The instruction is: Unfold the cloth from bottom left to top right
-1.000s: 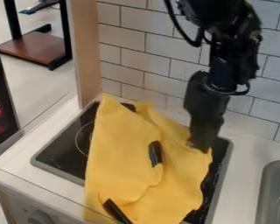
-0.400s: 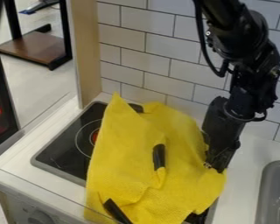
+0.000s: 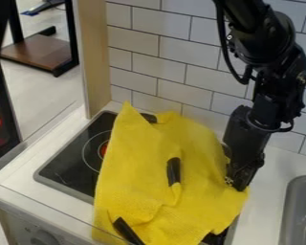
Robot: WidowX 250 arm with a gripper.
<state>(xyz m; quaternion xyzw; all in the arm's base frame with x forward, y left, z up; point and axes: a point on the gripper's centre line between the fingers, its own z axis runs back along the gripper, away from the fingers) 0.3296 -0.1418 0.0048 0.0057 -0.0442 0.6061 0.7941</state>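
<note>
The yellow cloth (image 3: 136, 172), which has a rough woven texture and soft, uneven folds, lies across the smooth black stove top (image 3: 69, 165) with its rounded grey rim, set in the white table (image 3: 274, 191). The black claw (image 3: 238, 184) is at the cloth's right edge, but one cannot tell whether it is wide or closed.

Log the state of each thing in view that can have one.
Cloth: rumpled, partly folded over, draped across the stove.
Stove: partly covered; on or off, cannot tell.
Knob: setting cannot be made out.
Gripper: pointing down, at the cloth's right edge.
</note>
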